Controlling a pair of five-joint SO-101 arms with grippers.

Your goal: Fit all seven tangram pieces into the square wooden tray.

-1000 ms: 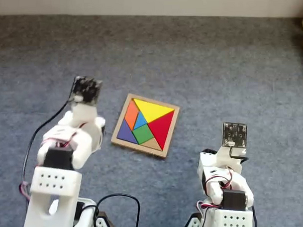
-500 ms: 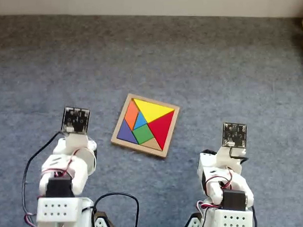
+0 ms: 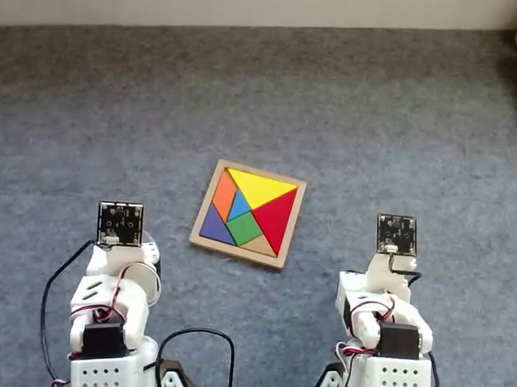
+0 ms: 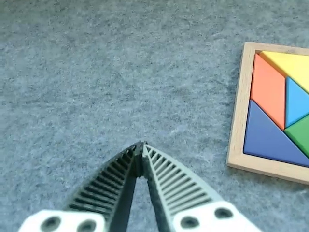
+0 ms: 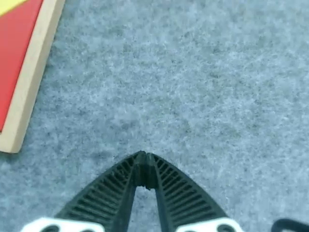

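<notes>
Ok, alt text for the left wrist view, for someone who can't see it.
The left gripper, shut and empty, hangs above the grey carpeted table. Apart from it lies one edge of the square wooden tray, with the orange piece, dark blue piece, yellow piece, light blue piece and green piece fitted inside.

- Obstacle: square wooden tray [image 3: 235, 249], low, lying at an angle mid-table on the grey carpet [image 3: 366, 105]; tangram pieces [image 3: 260, 190] sit inside its rim.
- Passage, left: carpet between the tray's orange-and-blue side and the left gripper [image 4: 141, 145], whose tips meet, apart from the rim.
- Passage, right: carpet between the tray's red corner and the right gripper [image 5: 143, 155], whose tips meet.
- Passage, far side: carpet from the tray to the pale wall base [image 3: 235, 7].
- Obstacles, near side: left arm [image 3: 110, 334], right arm [image 3: 386, 325], and a black cable [image 3: 200, 334] looping between them.
</notes>
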